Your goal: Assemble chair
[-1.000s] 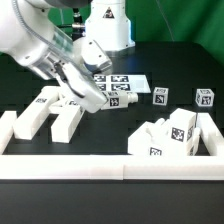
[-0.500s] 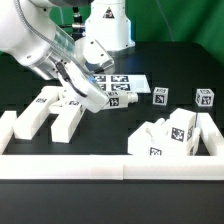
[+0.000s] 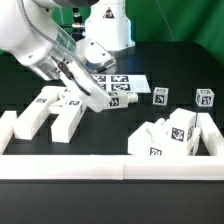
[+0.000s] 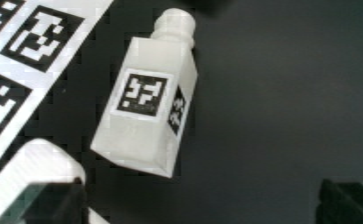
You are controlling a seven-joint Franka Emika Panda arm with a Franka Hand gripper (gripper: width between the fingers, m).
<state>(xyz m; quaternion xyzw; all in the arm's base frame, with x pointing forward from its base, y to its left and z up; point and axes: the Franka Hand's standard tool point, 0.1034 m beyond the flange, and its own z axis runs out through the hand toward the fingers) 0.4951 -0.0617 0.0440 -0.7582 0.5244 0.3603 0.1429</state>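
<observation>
Arm's hardly moved, and none of the parts have budged. Its gripper (image 3: 101,101) hangs over a pegged white block (image 4: 146,95) beside the marker board (image 3: 127,88), jaws wide apart and clear of it. Rest of the chair: two bars (image 3: 45,108) on the exterior view's left, a heap (image 3: 168,136) on the right, two small cubes (image 3: 160,96) behind that.

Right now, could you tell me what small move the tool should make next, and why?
Probably ease the tool toward and down over the pegged white bar. It looks open and empty, and the bar lies flat on the table beside the marker board, not yet within its grip, so closing now would likely catch nothing.
</observation>
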